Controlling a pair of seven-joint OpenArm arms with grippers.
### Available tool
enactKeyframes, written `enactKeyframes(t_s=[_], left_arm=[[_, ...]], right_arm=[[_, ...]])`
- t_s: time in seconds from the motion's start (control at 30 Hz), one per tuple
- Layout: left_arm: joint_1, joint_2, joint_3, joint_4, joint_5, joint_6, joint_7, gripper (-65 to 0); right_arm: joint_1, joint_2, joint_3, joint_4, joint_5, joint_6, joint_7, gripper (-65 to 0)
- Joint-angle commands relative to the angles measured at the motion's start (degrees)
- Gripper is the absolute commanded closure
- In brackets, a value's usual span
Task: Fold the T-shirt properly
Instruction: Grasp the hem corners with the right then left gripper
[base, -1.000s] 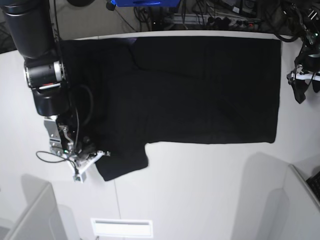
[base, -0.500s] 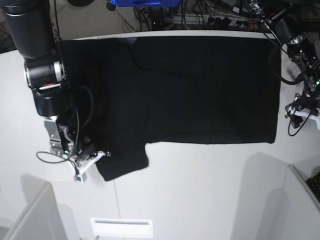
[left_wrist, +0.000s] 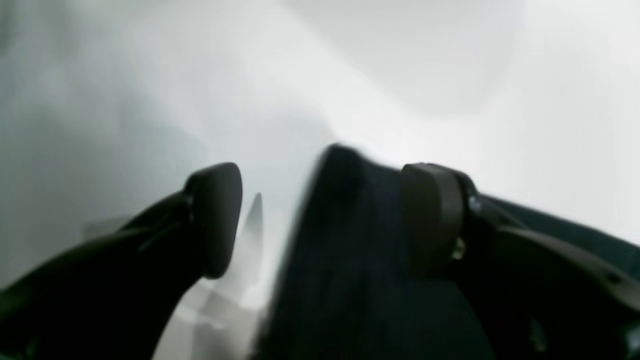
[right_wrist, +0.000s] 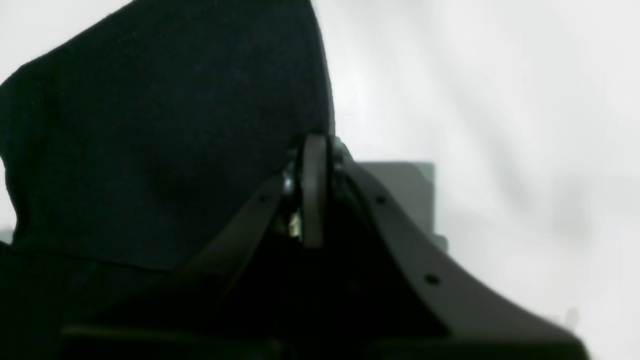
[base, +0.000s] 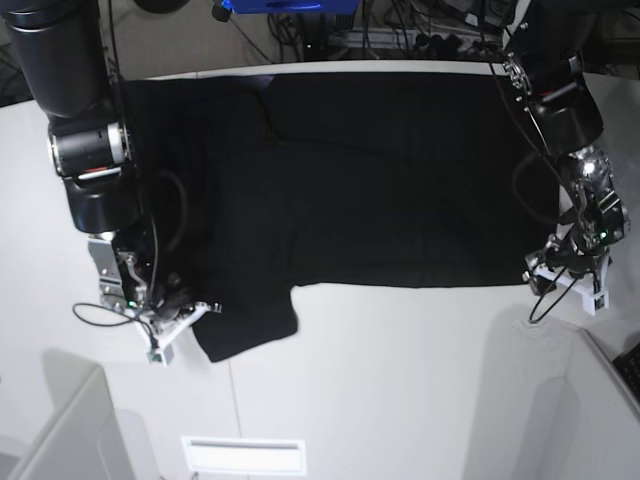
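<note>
The black T-shirt (base: 400, 180) lies spread flat on the white table (base: 400, 380), plain side up. At its lower right corner my left gripper (base: 545, 268) stands open. In the left wrist view that gripper (left_wrist: 322, 220) straddles the cloth corner (left_wrist: 350, 260), which lies close to the right fingertip (left_wrist: 430, 220). My right gripper (base: 200, 308) is at the edge of the lower left sleeve (base: 245, 325). The right wrist view shows this gripper (right_wrist: 314, 190) shut, pinching the edge of the sleeve (right_wrist: 150, 140).
Grey bin walls rise at the front left (base: 60, 430) and front right (base: 610, 400). A white slotted plate (base: 243, 455) sits at the front edge. Cables and gear (base: 420, 30) crowd the space behind the table.
My left arm has swung down from the far right edge to the shirt's lower right corner. The right arm and the shirt have not moved.
</note>
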Motion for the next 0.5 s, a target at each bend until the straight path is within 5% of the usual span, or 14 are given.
enactKeyframes(t_s=[0.0,0.2,0.47], left_arm=[[-1.79,-1.25,-0.21,-0.06,-0.07,-0.21,-1.15,-47.9],[-6.89,-1.25,-0.04,-8.23,-0.07,-0.21,-2.47,-47.9],[-7.68,-2.84,9.10,-16.85,-0.51,-0.21,-7.65,-47.9]], right_arm=[[1.59,0.47,0.09,0.56,-0.28,-0.26,-0.42,0.0],[1.50,0.47,0.09,0.56,-0.28,-0.26,-0.42,0.0],[1.67,0.47,0.18,0.56,-0.28,-0.26,-0.42,0.0]])
